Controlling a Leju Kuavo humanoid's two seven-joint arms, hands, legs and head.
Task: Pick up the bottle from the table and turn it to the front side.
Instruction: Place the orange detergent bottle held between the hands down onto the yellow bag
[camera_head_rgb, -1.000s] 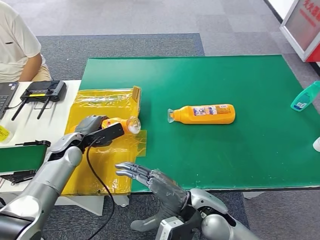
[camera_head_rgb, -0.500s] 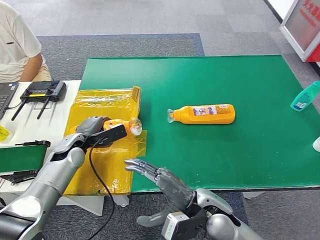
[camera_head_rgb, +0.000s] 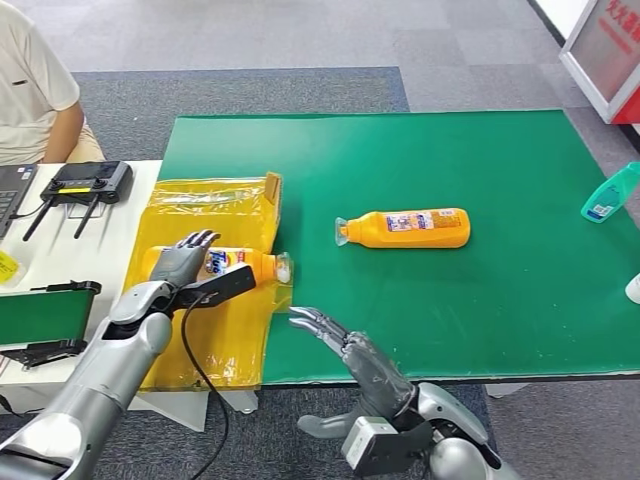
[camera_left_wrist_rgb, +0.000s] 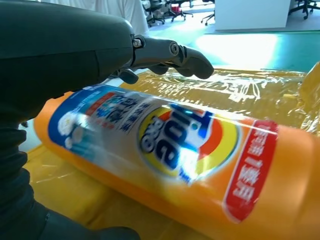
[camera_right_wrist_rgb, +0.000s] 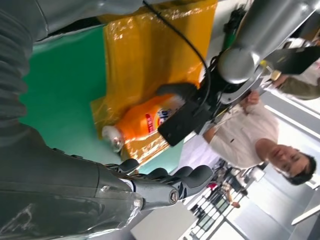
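Observation:
An orange detergent bottle (camera_head_rgb: 241, 265) lies on its side on a yellow plastic sheet (camera_head_rgb: 219, 340), blue-and-yellow label up, clear cap toward the green mat. My left hand (camera_head_rgb: 181, 262) is at its base end. In the left wrist view the fingers (camera_left_wrist_rgb: 170, 52) stretch straight out above the bottle (camera_left_wrist_rgb: 188, 155) with a gap, and the thumb is underneath. The right wrist view shows that bottle (camera_right_wrist_rgb: 145, 120) beside my left wrist. My right hand (camera_head_rgb: 362, 355) hovers at the table's front edge, fingers extended and empty. A second orange bottle (camera_head_rgb: 411, 228) lies on the green mat (camera_head_rgb: 490, 320).
A teal bottle (camera_head_rgb: 610, 193) and a white object (camera_head_rgb: 634, 290) sit at the mat's right edge. A black router (camera_head_rgb: 83, 182), a green-screened device (camera_head_rgb: 41, 315) and a person (camera_head_rgb: 30, 90) are to the left. A black cable (camera_head_rgb: 200, 370) hangs from my left wrist.
The bottle in my left hand has turned label up and now lies on the yellow sheet, and the fingers have spread off it. My right hand has slid rightward along the front edge.

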